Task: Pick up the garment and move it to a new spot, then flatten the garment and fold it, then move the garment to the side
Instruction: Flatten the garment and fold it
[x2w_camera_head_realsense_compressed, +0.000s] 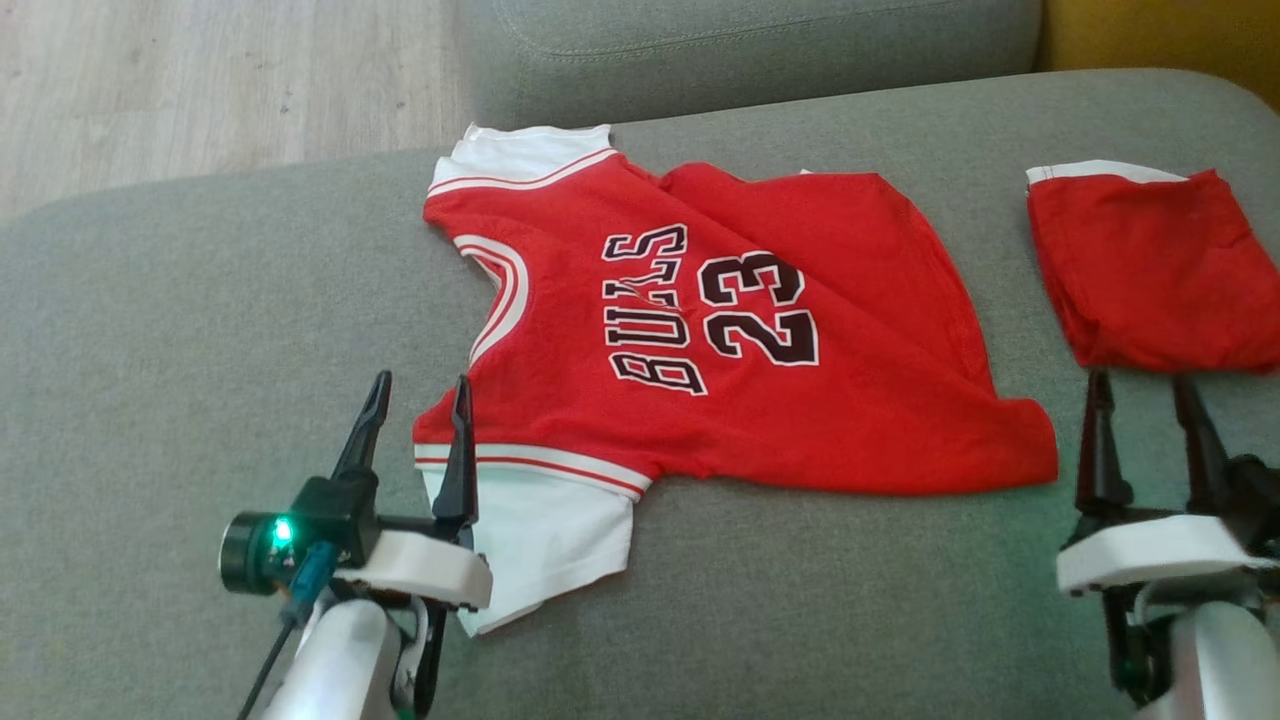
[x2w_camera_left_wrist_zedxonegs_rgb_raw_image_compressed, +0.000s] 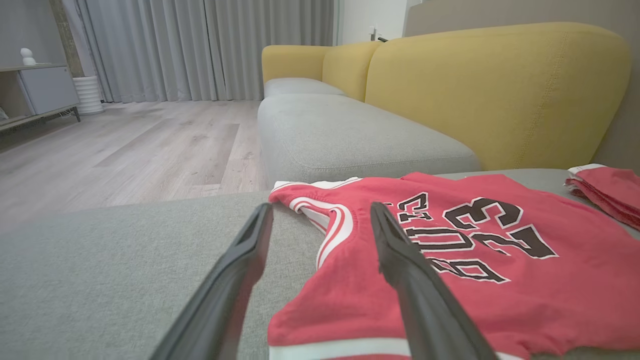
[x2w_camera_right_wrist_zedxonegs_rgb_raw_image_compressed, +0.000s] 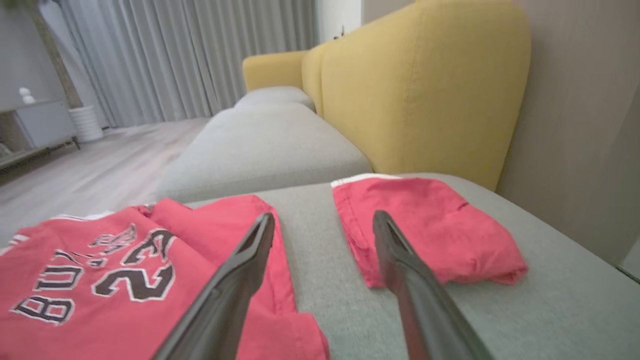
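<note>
A red jersey (x2w_camera_head_realsense_compressed: 740, 340) with white sleeves and "BULLS 23" lettering lies spread on the grey sofa seat (x2w_camera_head_realsense_compressed: 200, 330), neck toward the left, with a diagonal fold across its upper part. My left gripper (x2w_camera_head_realsense_compressed: 418, 398) stands open at the garment's near-left sleeve edge, holding nothing. In the left wrist view the jersey (x2w_camera_left_wrist_zedxonegs_rgb_raw_image_compressed: 450, 260) lies under and beyond the fingers (x2w_camera_left_wrist_zedxonegs_rgb_raw_image_compressed: 400, 250). My right gripper (x2w_camera_head_realsense_compressed: 1142, 392) is open near the jersey's hem corner, empty. The right wrist view shows the jersey (x2w_camera_right_wrist_zedxonegs_rgb_raw_image_compressed: 115, 280) at lower left.
A folded pair of red shorts (x2w_camera_head_realsense_compressed: 1150, 270) lies at the right of the seat, just beyond my right gripper, seen as shorts (x2w_camera_right_wrist_zedxonegs_rgb_raw_image_compressed: 430, 230) in the right wrist view. A yellow backrest (x2w_camera_left_wrist_zedxonegs_rgb_raw_image_compressed: 495, 90) rises behind. Wooden floor (x2w_camera_head_realsense_compressed: 200, 80) lies past the sofa's far-left edge.
</note>
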